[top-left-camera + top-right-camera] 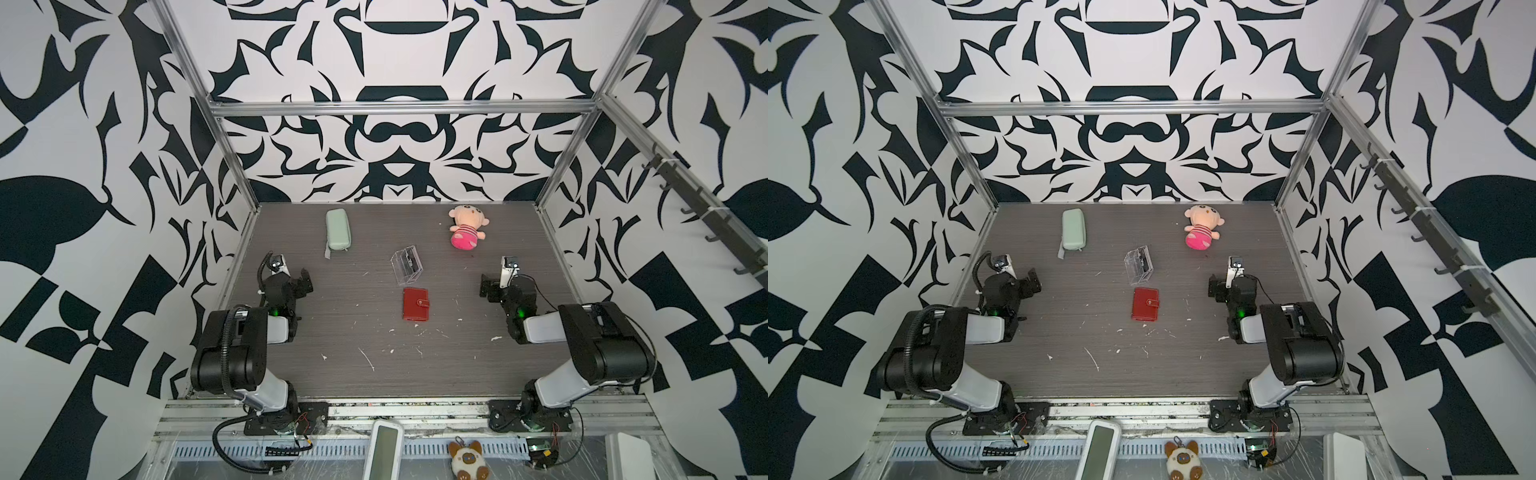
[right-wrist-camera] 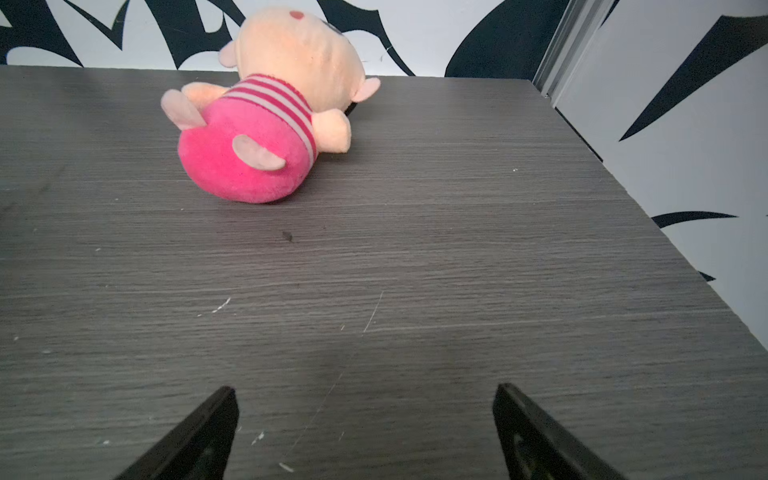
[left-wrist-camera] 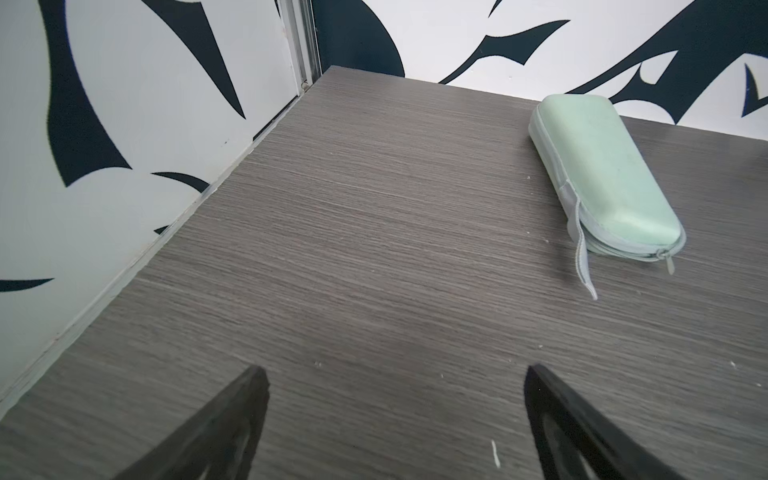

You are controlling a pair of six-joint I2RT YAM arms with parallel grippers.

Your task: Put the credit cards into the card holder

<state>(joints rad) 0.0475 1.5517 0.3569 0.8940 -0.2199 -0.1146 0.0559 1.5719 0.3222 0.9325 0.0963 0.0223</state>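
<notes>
The red card holder point(image 1: 415, 304) point(image 1: 1145, 304) lies closed on the grey table, near the middle in both top views. Just behind it stands a clear acrylic box point(image 1: 406, 266) point(image 1: 1138, 266) with something dark inside; I cannot tell whether these are the credit cards. My left gripper point(image 1: 305, 282) point(image 1: 1032, 282) point(image 3: 397, 370) hovers open at the table's left, well away from the holder, nothing between its fingers. My right gripper point(image 1: 487, 286) point(image 1: 1215, 289) point(image 2: 363, 388) is open and empty at the right, equally far off.
A pale green zip case point(image 1: 338, 229) point(image 3: 602, 174) lies at the back left. A pink plush doll point(image 1: 465, 227) point(image 2: 266, 124) lies at the back right. Patterned walls and metal posts point(image 1: 232, 149) close in three sides of the table.
</notes>
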